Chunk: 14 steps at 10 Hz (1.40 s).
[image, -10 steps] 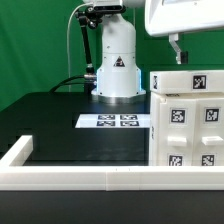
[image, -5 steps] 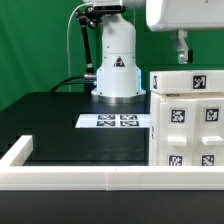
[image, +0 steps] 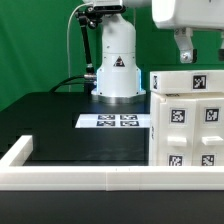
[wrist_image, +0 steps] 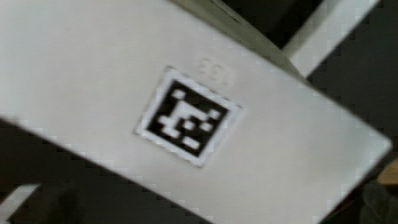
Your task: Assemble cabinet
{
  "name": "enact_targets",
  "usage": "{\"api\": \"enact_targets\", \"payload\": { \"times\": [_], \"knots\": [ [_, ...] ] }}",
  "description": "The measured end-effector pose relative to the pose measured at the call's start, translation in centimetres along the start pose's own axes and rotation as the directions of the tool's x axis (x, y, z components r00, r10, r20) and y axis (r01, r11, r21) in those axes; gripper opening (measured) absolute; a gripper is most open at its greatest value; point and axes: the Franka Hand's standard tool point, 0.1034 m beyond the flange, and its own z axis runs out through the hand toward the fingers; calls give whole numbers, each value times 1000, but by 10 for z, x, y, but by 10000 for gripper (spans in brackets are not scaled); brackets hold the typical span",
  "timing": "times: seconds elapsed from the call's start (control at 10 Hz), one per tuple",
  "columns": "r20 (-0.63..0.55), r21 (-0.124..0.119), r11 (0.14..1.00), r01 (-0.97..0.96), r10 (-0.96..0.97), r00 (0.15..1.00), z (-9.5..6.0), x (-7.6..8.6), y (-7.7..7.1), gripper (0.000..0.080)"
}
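The cabinet [image: 186, 120] is a white boxy unit with small black-and-white tags, standing on the black table at the exterior view's right. My gripper [image: 202, 52] hangs just above its top, apart from it. One finger [image: 183, 46] shows clearly and the other sits at the frame's edge, so the jaws stand open and empty. The wrist view is filled by a white cabinet face [wrist_image: 267, 160] with one tag [wrist_image: 187, 115], seen close and tilted. My fingertips show at the wrist view's bottom corners.
The marker board [image: 118, 121] lies flat on the table left of the cabinet. The arm's white base [image: 117, 62] stands behind it. A long low white border rail [image: 80, 178] runs along the front and up the left side.
My gripper has turned above the cabinet. The cabinet has not moved.
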Motion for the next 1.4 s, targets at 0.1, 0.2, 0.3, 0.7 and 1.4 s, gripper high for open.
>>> {"api": "enact_targets", "payload": {
  "times": [0.1, 0.2, 0.3, 0.7, 1.4],
  "knots": [
    [10, 2, 991, 137, -137, 990, 1, -5, 3, 796],
    [12, -8, 967, 256, -256, 967, 3, -7, 3, 796],
    [36, -9, 941, 339, -339, 940, 5, -9, 2, 796],
    [92, 13, 781, 624, -623, 777, 17, -17, 4, 796],
    [95, 16, 744, 668, -666, 740, 23, -26, 12, 557]
  ]
}}
